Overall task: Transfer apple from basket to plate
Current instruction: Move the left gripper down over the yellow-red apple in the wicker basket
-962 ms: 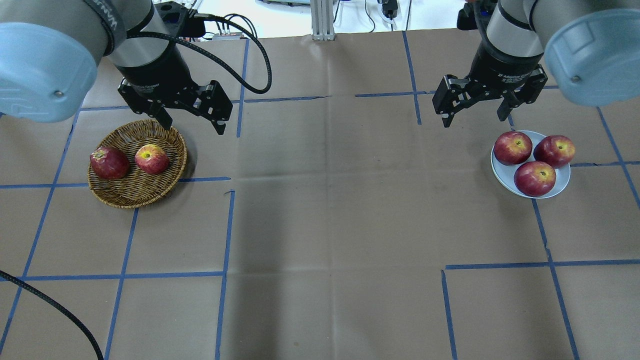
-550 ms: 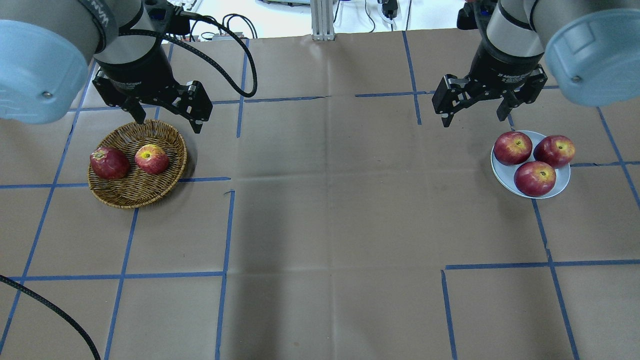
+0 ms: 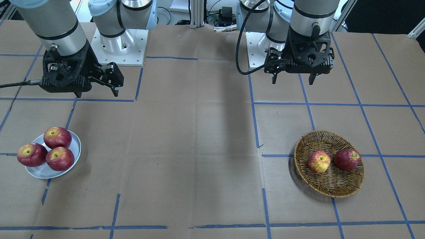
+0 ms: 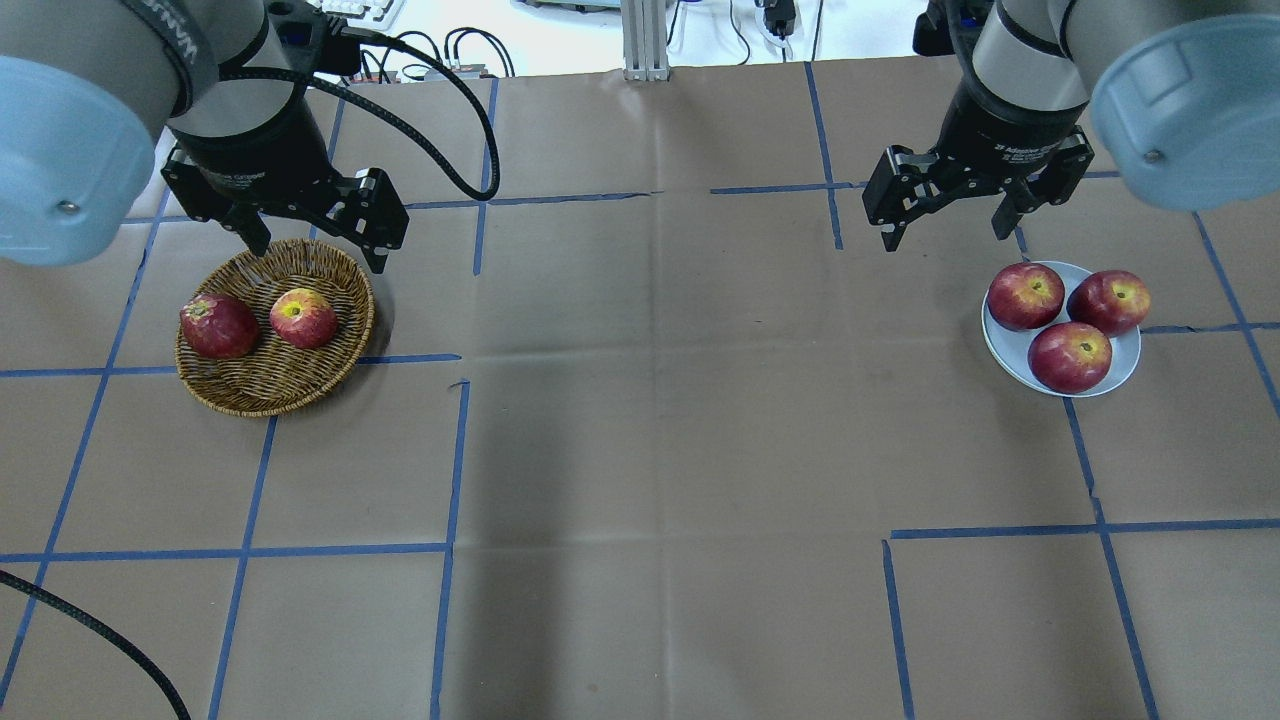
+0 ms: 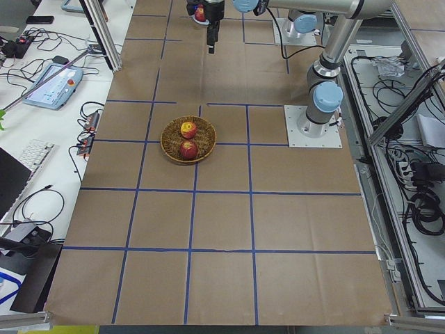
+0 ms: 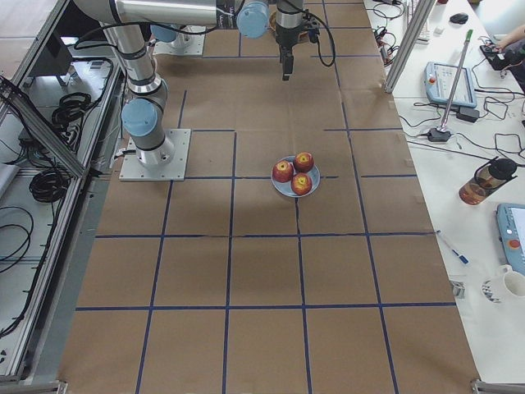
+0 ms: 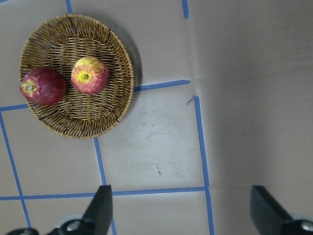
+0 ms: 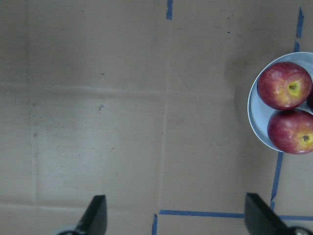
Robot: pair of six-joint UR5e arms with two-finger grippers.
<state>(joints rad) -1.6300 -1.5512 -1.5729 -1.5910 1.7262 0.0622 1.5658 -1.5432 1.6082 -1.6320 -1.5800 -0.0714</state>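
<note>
The left gripper [image 4: 318, 248] has slid toward the left of the overhead view over the last second. It started out beyond the upper right edge of the basket [image 4: 270, 400] and now hangs at the basket's upper rim, with one finger at each side of that rim. Its jaws are spread wide and hold nothing. In the left wrist view both fingers [image 7: 100, 210] show far apart at the bottom of the frame, with bare paper between them. The apple [image 4: 303, 318], the paler one with the yellow stem end, still lies in the basket at its right half in the overhead view, just beside a dark red apple [image 4: 218, 326]. In the left wrist view the basket sits in the upper left corner, so the gripper is probably not centred over the apple yet and needs more travel before it descends. The shift reads as the approach to the pick, and nothing has been grasped or lifted so far. The right gripper [image 4: 944, 238] has kept its place at the upper right, above and left of the plate [image 4: 1010, 352], and it is also wide open and empty. The plate already carries three red apples [image 4: 1070, 356], so little bare surface seems left for a fourth.
</note>
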